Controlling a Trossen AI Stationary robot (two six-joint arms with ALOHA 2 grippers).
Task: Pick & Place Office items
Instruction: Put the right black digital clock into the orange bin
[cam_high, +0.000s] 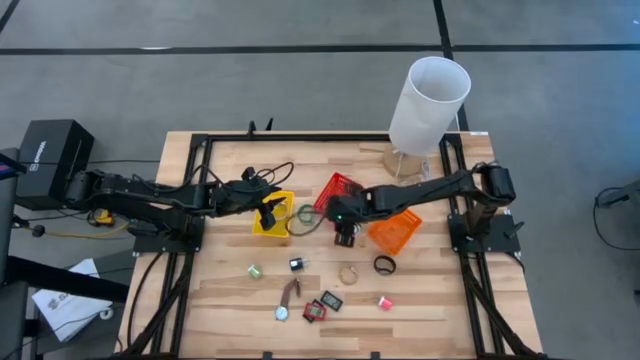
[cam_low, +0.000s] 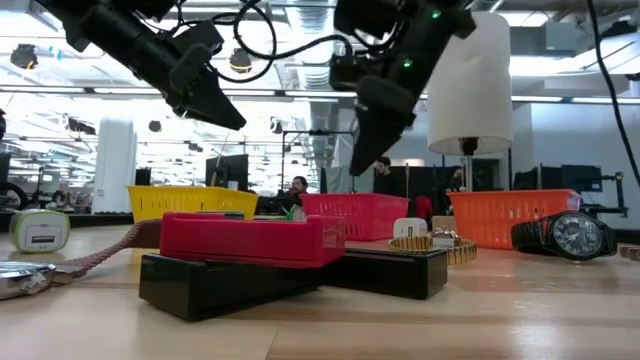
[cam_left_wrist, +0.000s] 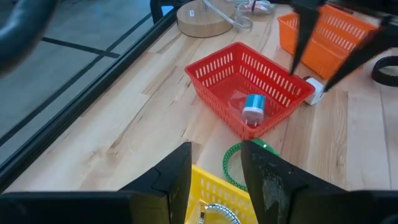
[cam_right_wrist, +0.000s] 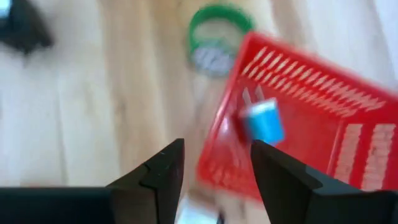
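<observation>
My left gripper (cam_high: 269, 214) hangs open over the yellow basket (cam_left_wrist: 214, 202), with nothing between its fingers. My right gripper (cam_right_wrist: 216, 165) is open and empty above the near corner of the red basket (cam_right_wrist: 311, 130); it points steeply down. A blue-and-white item (cam_left_wrist: 254, 107) lies inside the red basket. A green ring (cam_left_wrist: 231, 163) lies flat on the table between the yellow and red baskets. More office items lie on the near half of the table: a black ring (cam_high: 385, 265), a gold ring (cam_high: 348, 273), red-black squares (cam_high: 320, 306), a pink bit (cam_high: 385, 302), a brown strap (cam_high: 290, 290).
An orange basket (cam_high: 395, 231) sits right of the red one, close to my right arm. A tall white cylinder (cam_high: 428, 105) stands on a wooden base at the far right. A small white item (cam_left_wrist: 314, 90) lies beside the red basket. Bare wood shows along the table's near edge.
</observation>
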